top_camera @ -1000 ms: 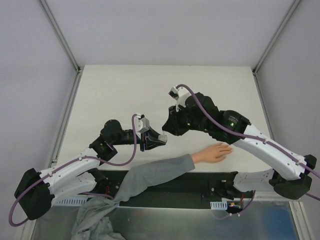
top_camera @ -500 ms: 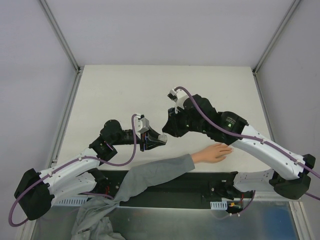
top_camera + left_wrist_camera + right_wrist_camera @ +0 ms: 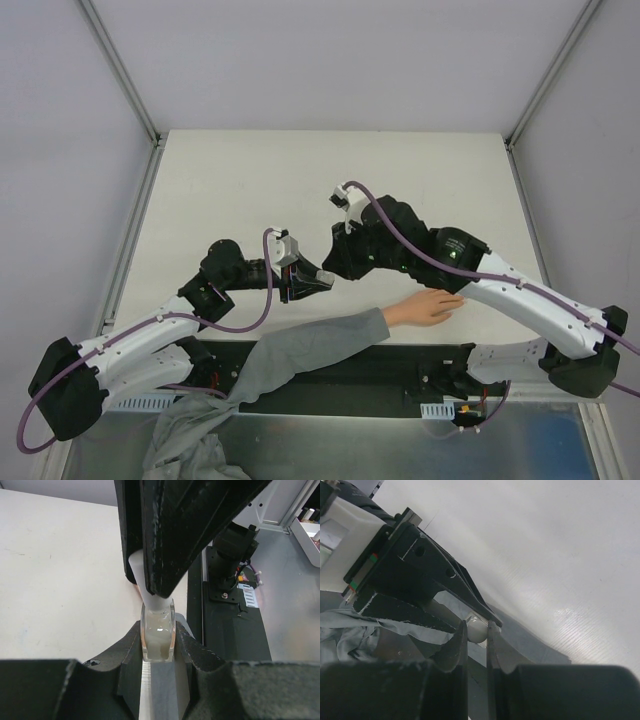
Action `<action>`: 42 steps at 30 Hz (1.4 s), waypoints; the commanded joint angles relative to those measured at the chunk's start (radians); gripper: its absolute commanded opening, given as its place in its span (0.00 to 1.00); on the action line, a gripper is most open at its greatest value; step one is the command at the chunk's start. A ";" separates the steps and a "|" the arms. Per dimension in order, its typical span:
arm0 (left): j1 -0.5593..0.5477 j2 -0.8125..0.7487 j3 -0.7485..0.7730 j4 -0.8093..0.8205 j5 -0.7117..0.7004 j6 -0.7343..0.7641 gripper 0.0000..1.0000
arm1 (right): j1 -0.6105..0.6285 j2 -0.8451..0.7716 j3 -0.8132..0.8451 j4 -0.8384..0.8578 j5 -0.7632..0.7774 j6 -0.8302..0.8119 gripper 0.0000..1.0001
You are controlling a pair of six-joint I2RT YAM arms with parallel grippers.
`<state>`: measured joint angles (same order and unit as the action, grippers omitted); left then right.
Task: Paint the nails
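Left wrist view has my left end effector [image 3: 158, 647] pinching the small, probably slippery bottle [image 3: 157, 630] by its body, with my right end effector [image 3: 476, 631] nipping its light cap [image 3: 479, 625].

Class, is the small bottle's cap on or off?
On: left wrist view shows the white cap seated on the bottle, pinched by the right gripper.

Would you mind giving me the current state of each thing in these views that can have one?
Left gripper, shut on the bottle.
Right gripper, shut on the cap.
Bottle, clamped between the left fingers, capped.
Cap, on the bottle neck.
Hand, flat on the table, palm down.
Nails, too small to tell whether painted.
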<state>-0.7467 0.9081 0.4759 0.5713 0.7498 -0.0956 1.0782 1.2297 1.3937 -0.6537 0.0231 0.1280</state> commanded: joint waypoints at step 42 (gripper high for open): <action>-0.006 0.034 0.225 -0.090 0.448 -0.133 0.00 | -0.118 -0.104 0.054 0.002 -0.659 -0.614 0.72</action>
<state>-0.7467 0.9535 0.6708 0.3897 1.0508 -0.1974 0.9955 1.1038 1.4567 -0.7757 -0.3805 -0.3859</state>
